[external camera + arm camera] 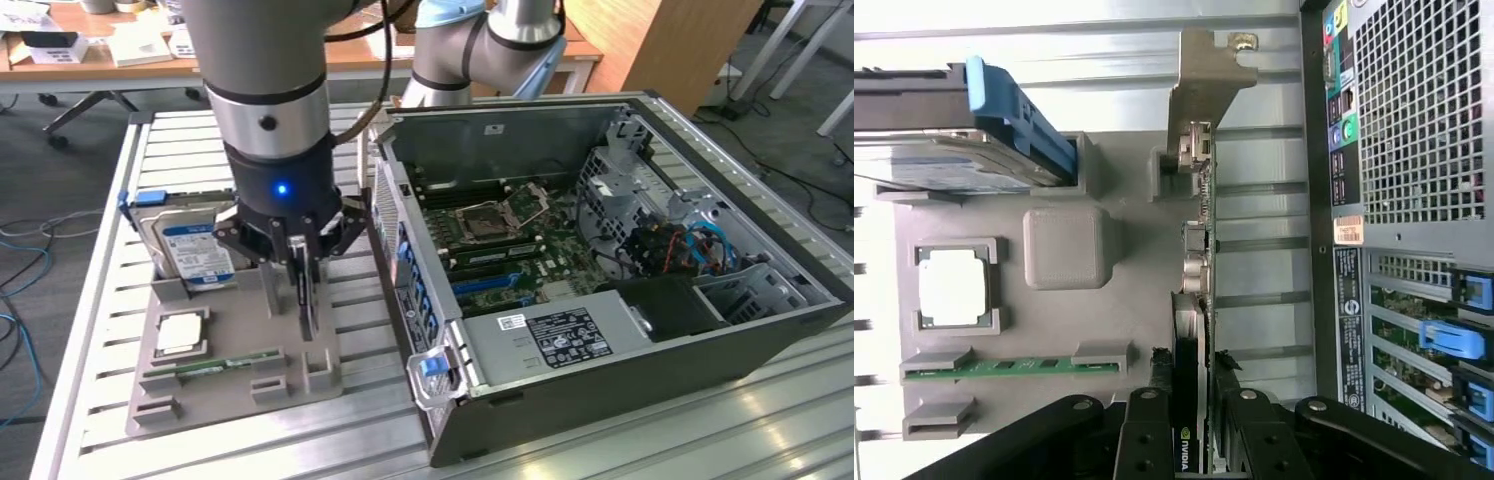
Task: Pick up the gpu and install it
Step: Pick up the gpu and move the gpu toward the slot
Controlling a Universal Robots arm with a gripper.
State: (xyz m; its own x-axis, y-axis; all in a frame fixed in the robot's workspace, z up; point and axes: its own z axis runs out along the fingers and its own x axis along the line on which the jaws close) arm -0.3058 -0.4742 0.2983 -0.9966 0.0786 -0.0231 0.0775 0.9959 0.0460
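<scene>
The gpu (1195, 250) is held on edge above the grey holder tray (1064, 250), its silver end bracket (1199, 90) at the far end and the black cooler edge between my fingers. My gripper (1191, 362) is lowered straight over it, one black finger pressed against each face of the card, shut on it. In the exterior view the gripper (291, 300) reaches down over the tray (227, 400), and the gpu (306, 295) shows as a thin dark upright strip, lifted clear of the tray.
The open computer case (601, 250) lies at the exterior view's right, motherboard (507, 240) exposed, its rear panel (1414, 120) close to the tray. The tray holds a hard drive (194, 245), a CPU (180, 335) and a RAM stick (214, 363).
</scene>
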